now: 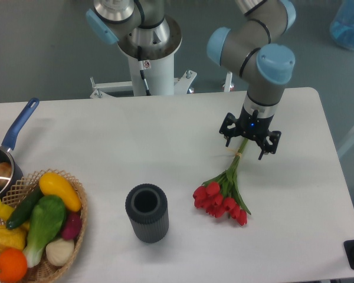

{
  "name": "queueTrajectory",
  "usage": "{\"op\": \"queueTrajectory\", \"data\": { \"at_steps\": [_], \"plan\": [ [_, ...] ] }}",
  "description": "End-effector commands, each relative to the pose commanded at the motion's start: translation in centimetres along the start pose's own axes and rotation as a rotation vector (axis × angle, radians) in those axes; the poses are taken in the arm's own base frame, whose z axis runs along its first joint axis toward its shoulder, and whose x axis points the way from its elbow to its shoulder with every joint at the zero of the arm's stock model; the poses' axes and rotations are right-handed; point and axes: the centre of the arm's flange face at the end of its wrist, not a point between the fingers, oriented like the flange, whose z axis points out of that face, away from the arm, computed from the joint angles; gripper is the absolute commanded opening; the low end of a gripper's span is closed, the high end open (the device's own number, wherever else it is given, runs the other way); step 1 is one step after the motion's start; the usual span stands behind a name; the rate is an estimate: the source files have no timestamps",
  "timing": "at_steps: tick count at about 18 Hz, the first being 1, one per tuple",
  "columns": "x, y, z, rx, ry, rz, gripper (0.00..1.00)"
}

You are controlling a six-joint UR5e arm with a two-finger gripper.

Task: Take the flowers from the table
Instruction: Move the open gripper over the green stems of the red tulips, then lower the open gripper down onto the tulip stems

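Basket (76,236) of vegetables near left; dark ribbed vase (146,213) upright near centre. Flowers (224,193) right of vase on table (135,141): red tulip heads nearest, green leaves, tied stems running far-right. Gripper (249,139) over stem ends, fingers spread either side, grip on stems unclear. Blue-handled pan (6,159) at left edge

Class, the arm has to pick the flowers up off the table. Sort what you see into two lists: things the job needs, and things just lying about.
Belongs to the job:
- the flowers, red tulips lying on the table
- the gripper, over the stem end

Just lying about:
- dark ribbed vase, upright
- wicker basket of vegetables
- blue-handled pan at the left edge
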Motion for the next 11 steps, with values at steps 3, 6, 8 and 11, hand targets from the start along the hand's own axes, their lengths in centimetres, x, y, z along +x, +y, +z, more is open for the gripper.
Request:
{"op": "queueTrajectory", "data": {
  "at_steps": [3, 6, 8, 11],
  "plan": [
    [-0.4, -0.2, 2.0, -0.008, 0.029, 0.001, 1.00],
    [-1.1, 0.2, 1.8, -0.009, 0.023, -0.006, 1.00],
    [-1.1, 0.0, 3.1, -0.013, 0.040, -0.003, 1.00],
    [-1.1, 0.0, 3.1, -0.011, 0.039, -0.003, 1.00]
  ]
}}
